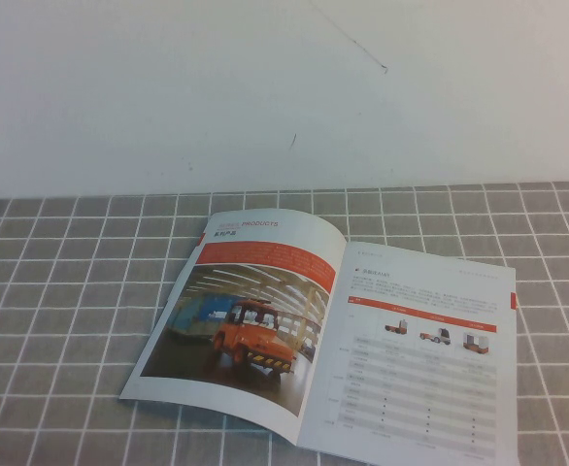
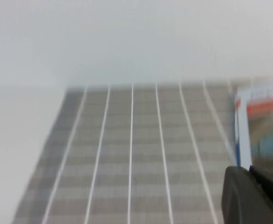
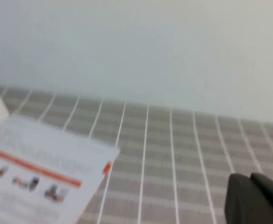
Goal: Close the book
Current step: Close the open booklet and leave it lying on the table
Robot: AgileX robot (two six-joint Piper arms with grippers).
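A grey cloth [image 1: 61,291] with a white grid lies spread flat, reaching back to a plain white wall [image 1: 168,87] marked by a thin dark crack [image 1: 357,45] and a small scuff [image 1: 292,142].

You've got the high camera looking down from the robot's side onto the open book [image 1: 323,340] and checked cloth [image 1: 71,291]. Both wrist cameras sit low over that cloth, facing the wall [image 1: 265,87]. A book page shows just ahead of the left gripper [image 2: 253,196], another to the left of the right gripper [image 3: 255,198].

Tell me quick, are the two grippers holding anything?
Left gripper: cannot be told; near the book's left edge.
Right gripper: empty; near its right edge.
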